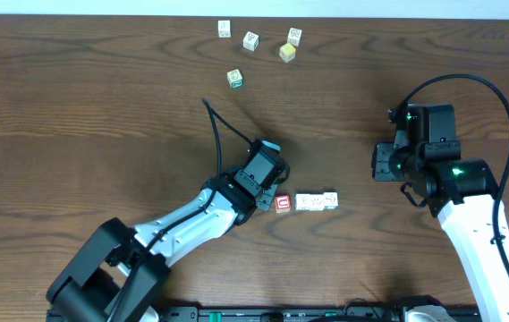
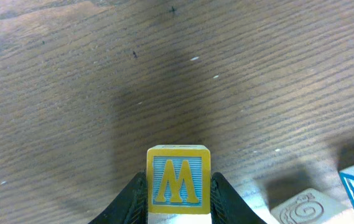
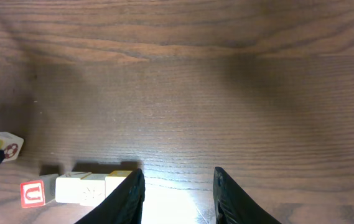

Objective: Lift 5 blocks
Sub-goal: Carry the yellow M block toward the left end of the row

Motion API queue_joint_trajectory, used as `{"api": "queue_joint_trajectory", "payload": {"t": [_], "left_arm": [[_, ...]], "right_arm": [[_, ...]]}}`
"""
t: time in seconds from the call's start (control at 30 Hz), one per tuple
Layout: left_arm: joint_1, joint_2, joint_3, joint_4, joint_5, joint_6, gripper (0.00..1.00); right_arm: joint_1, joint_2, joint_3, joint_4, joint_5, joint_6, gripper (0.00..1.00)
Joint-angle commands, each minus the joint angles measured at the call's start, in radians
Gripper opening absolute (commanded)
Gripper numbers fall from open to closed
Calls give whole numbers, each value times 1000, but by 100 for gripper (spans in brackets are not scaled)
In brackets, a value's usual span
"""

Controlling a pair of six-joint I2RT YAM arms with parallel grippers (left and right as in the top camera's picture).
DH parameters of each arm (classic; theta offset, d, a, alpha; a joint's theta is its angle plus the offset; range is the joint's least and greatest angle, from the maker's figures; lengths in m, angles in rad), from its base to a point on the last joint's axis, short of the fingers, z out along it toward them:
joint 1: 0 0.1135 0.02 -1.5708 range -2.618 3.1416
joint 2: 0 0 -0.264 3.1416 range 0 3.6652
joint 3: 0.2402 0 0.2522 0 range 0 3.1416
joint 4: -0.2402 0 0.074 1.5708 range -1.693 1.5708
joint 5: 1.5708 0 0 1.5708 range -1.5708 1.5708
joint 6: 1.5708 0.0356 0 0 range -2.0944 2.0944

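L gripper (image 2: 178, 186) clamped on M block (image 2: 178, 177); R gripper (image 3: 178, 174) empty.

L: fingers (image 2: 134, 191) press both sides of the M block (yellow border, blue face), jaws narrowed to block width. Can't tell if it's clear of the table (image 2: 102, 74). Held block is mid-table, just L of a row: red U block (image 3: 32, 193), then after a small gap 2 pale blocks (image 3: 69, 188), then a yellowish block (image 3: 118, 180) at the far end. In L wrist view, 2 of the row's blocks show at bottom R, near the held one but apart. R: jaws part-open, nothing btwn them, bare wood in the gap. It sits off to the R of the row, not touching it; in R wrist view the yellowish block is partly behind one finger.
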Motion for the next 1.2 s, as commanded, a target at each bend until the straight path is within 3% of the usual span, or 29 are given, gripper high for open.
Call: {"api": "queue_joint_trajectory", "payload": {"t": [0.0,0.73,1.17], "left_arm": [[4,-51,20,-19,4,-28,24],[-118,-68,-29,-93,-84,-362,19],[-130,-68,-44,-139,-82,-432,19]], "right_arm": [[-13,3,18,-1,-4,14,34],[-13,3,18,-1,-4,14,33],[-13,3,18,-2,-4,14,34]]}}
